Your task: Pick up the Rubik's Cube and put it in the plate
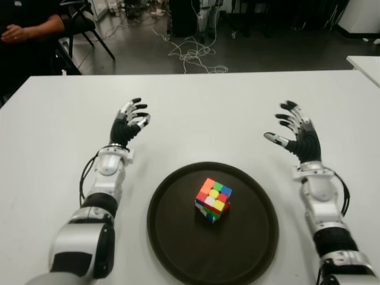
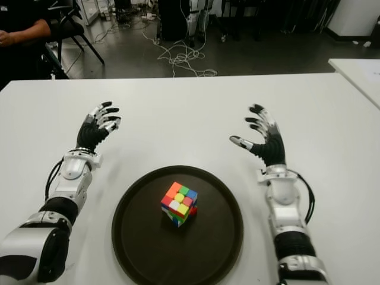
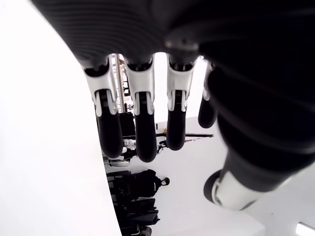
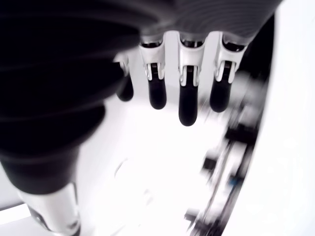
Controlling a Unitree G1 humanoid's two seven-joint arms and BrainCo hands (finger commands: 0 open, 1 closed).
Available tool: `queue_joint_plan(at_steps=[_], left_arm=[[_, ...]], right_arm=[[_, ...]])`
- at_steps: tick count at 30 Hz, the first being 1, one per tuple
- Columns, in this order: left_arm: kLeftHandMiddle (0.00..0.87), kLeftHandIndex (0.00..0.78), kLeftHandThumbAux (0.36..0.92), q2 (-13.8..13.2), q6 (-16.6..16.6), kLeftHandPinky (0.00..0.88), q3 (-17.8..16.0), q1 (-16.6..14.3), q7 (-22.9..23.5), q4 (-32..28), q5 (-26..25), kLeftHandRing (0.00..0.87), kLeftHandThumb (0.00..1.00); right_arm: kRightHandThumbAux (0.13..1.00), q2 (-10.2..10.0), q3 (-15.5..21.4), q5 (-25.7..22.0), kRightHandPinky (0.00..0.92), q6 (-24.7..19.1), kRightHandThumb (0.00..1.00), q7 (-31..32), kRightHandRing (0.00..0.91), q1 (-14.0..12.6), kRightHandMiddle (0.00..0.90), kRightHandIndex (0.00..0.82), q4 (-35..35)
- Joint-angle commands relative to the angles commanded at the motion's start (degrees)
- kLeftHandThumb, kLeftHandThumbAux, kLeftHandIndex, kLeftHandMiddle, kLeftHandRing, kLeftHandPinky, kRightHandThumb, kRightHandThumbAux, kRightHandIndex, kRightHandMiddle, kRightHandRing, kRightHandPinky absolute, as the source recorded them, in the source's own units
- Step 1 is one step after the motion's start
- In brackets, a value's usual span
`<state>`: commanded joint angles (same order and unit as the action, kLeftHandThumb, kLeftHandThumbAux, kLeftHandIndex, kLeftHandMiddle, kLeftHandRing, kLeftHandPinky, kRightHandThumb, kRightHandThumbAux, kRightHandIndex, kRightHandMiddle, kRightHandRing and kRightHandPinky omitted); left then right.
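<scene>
The Rubik's Cube (image 1: pixel 213 199) sits in the plate (image 1: pixel 178 237); it looks light, rigid, best gripped across 2 opposite faces. Left hand (image 1: pixel 129 123) and right hand (image 1: pixel 297 135) are spread, empty.

A lab: white table (image 1: pixel 196 101), loose cables (image 1: pixel 193 53) across dark floor (image 1: pixel 267 50) behind.

Even overhead light; white table (image 1: pixel 196 107) bright, no hard glare. Soft shadow under Rubik's Cube (image 1: pixel 213 199) on dark plate (image 1: pixel 178 237). Far floor dim. Wrist views: background blown out white, right one motion-blurred, fingers (image 4: pixel 188 98) soft.
</scene>
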<state>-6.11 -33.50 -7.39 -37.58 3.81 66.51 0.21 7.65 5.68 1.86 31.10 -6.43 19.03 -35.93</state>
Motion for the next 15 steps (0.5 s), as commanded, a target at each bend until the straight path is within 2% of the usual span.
queue_joint_plan(at_steps=[8, 15], left_arm=[[0.262, 0.189, 0.763, 0.1, 0.2, 0.363, 0.2, 0.0, -0.5, 0.0, 0.3, 0.29, 0.078], [0.257, 0.181, 0.759, 0.3, 0.0, 0.374, -0.1, 0.2, -0.1, -0.1, -0.1, 0.294, 0.089]], right_arm=[[0.775, -0.7, 0.4, -0.5, 0.23, -0.3, 0.0, -0.2, 0.239, -1.3, 0.235, 0.141, 0.9], [0.77, 0.3, 0.3, 0.9, 0.201, 0.5, 0.0, -0.6, 0.211, -2.2, 0.209, 0.124, 0.4]])
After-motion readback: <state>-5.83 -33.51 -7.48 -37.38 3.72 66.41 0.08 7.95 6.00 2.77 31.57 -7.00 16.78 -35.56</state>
